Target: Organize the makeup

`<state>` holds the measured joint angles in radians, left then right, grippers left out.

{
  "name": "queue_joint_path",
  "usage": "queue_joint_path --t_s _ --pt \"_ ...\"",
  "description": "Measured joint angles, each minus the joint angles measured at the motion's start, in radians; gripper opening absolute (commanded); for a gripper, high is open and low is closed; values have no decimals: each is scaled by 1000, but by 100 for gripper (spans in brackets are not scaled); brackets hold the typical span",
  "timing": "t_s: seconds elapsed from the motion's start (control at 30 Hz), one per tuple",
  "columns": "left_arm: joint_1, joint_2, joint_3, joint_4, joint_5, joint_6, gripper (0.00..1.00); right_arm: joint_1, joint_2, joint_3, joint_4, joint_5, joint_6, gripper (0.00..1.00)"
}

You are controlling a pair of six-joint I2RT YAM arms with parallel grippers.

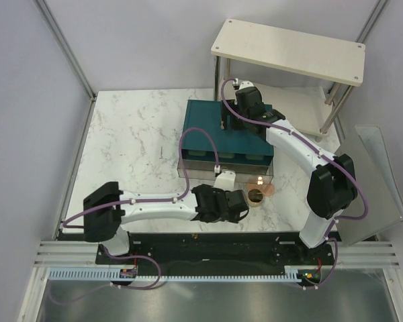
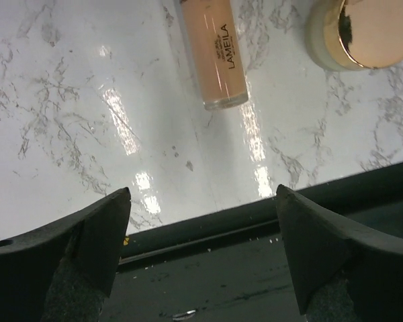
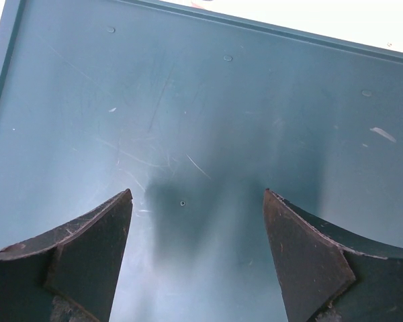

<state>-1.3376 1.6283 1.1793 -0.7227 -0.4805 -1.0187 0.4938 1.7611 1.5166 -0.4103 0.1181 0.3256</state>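
The peach-tan tube [image 2: 213,54] lies on the marble, its end pointing toward me; it is hidden in the top view [image 1: 224,179] under my left gripper. The gold-rimmed compact [image 2: 358,32] sits to its right, also seen from above [image 1: 255,196]. A peach-pink pad [image 1: 269,190] lies beside it. The mint-green tube is out of view. My left gripper [image 2: 201,201] is open and empty, low over the table's front edge, short of the tube. My right gripper [image 3: 197,194] is open and empty just above the teal box's flat top [image 3: 208,100].
A clear tray [image 1: 188,171] juts out in front of the teal box. A white shelf on metal legs [image 1: 289,50] stands at the back right. A grey panel [image 1: 376,181] leans at the right edge. The black base rail [image 2: 255,268] runs along the front.
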Motion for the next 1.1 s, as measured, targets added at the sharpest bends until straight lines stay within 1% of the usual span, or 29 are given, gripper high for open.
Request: queue_joint_path --t_s 0.1,0.13,0.27,0.53,0.8,1.1 --pt "-18 89 66 -50 -56 -32 82 -3 0 -6 14 -9 0 86" --pt "-26 114 89 -69 -73 -41 82 -5 0 -8 18 -13 0 86" --pt "-61 180 152 -108 -125 -71 82 -8 0 -20 46 -22 0 87" --pt "-79 200 152 -131 -170 -118 83 -13 0 -37 91 -39 -1 87" --pt "-79 228 89 -21 -178 -122 80 -21 2 -40 105 -63 -8 87" --pt "-80 327 94 97 -199 -106 76 -26 2 -53 133 -79 -16 87"
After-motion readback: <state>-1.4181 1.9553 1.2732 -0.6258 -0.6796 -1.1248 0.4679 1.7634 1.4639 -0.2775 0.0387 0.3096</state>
